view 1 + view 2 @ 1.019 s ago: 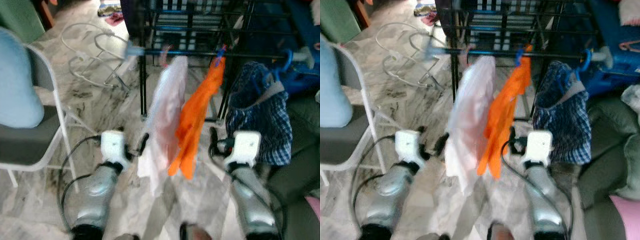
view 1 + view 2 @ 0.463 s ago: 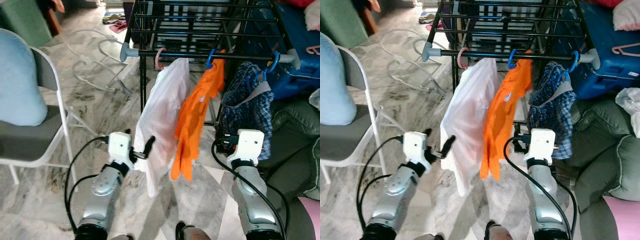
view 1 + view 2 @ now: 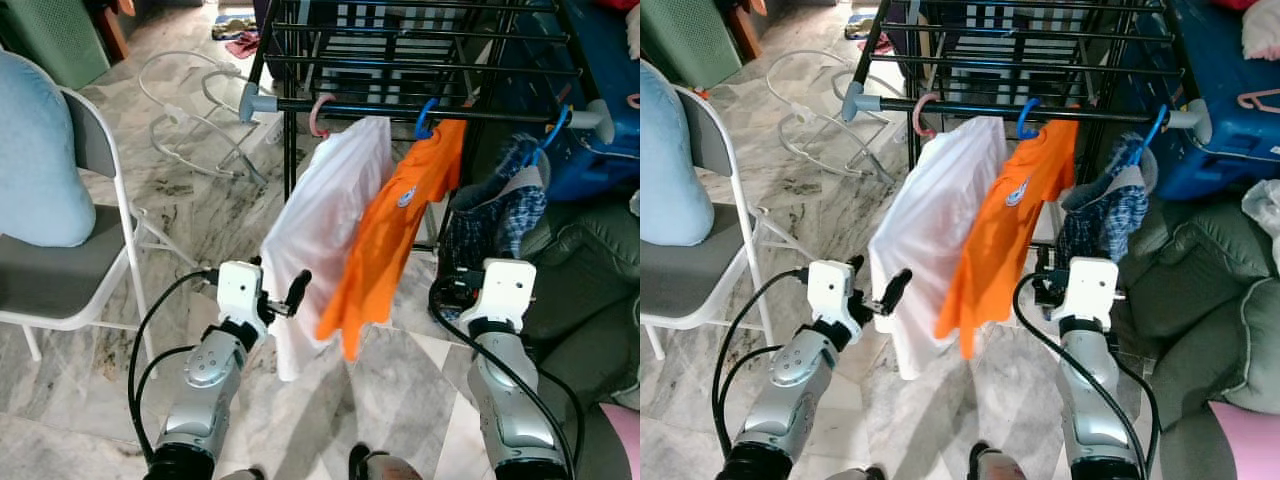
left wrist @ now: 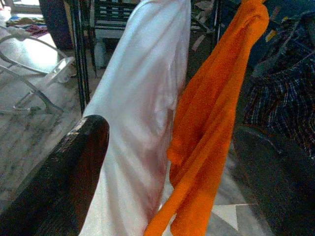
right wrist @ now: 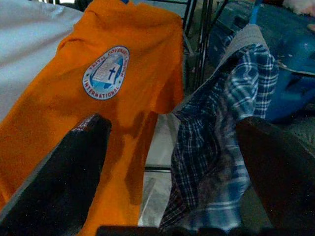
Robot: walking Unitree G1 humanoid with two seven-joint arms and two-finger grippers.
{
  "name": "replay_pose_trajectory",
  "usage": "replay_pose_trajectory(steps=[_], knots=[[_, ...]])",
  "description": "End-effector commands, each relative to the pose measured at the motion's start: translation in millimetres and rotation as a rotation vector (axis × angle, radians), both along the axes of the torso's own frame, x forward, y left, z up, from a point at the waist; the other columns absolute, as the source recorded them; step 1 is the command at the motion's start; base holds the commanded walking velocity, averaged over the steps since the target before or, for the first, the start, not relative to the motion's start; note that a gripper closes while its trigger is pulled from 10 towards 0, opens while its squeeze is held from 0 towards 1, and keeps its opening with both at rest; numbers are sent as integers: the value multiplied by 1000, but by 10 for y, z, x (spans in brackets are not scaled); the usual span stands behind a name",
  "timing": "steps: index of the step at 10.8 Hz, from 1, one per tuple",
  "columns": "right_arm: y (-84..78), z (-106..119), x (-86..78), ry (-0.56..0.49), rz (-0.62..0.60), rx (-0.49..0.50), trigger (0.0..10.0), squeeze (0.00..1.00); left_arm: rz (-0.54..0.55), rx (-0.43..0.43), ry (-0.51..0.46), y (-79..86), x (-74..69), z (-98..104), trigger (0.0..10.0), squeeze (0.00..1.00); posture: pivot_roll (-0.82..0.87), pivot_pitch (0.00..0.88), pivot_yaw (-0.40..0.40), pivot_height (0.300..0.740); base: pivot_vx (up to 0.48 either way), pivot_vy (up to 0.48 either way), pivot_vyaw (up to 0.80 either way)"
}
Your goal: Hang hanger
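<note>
Three garments, a white shirt, an orange shirt and a pair of plaid shorts, are already hung by hangers on the rail, both jaws are seen open and empty, so withdrawal is judged next.

Marble floor, perhaps a sofa

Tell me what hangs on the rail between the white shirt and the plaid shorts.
The orange T-shirt on a blue hanger hangs between the white shirt and the plaid shorts, as the left eye view shows.
</note>
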State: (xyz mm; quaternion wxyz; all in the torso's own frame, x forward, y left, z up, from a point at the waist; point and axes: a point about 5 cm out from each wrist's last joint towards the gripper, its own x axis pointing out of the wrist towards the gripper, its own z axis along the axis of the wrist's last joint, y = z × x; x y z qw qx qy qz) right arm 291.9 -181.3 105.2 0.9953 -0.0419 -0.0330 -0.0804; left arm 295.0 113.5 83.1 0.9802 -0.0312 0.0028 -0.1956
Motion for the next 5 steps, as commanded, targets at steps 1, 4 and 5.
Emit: replay_pose_trajectory(steps=[1,4,5], knots=[[-38,-20,0,5,-20,-8,10000,0,-10,9,24,7,-20,-59,10000,0,-84,143,44,740,0,-382,0],[-110,-2,28,0,-44,-13,10000,0,0,13,29,23,-18,-69,10000,0,-80,143,43,740,0,-86,0],[-158,20,48,-6,-62,-16,10000,0,5,-3,38,21,-21,-75,10000,0,-80,143,43,740,0,0,0]])
